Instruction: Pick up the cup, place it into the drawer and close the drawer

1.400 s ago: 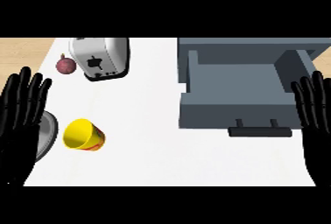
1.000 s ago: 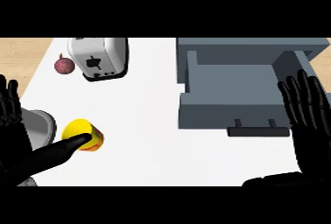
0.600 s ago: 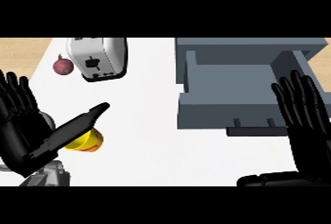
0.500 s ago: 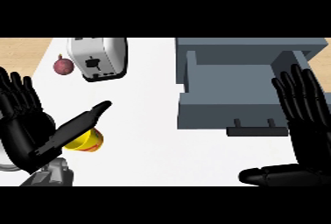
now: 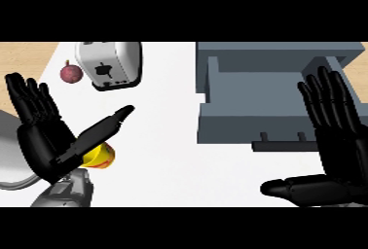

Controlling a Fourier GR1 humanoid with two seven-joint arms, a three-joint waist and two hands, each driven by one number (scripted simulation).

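The yellow cup point(image 5: 101, 158) lies on the white counter at the lower left, mostly hidden behind my left hand point(image 5: 46, 141). That hand is open, fingers straight and pointing up, thumb stretched right above the cup; it does not hold the cup. The grey drawer point(image 5: 273, 114) stands pulled out at the upper right, its dark handle point(image 5: 286, 144) facing me. My right hand point(image 5: 338, 141) is open over the drawer's right front corner, fingers straight, thumb pointing left below the handle.
A white toaster point(image 5: 109, 64) stands at the back left with a dark red fruit point(image 5: 70, 73) beside it. A grey round plate point(image 5: 16, 168) lies at the left edge, partly behind my left hand. Bare white counter point(image 5: 173, 165) lies between the hands.
Both hands have come in from the view's edges toward the middle. The left hand has moved over the cup, covering most of it. The cup and drawer have stayed put.
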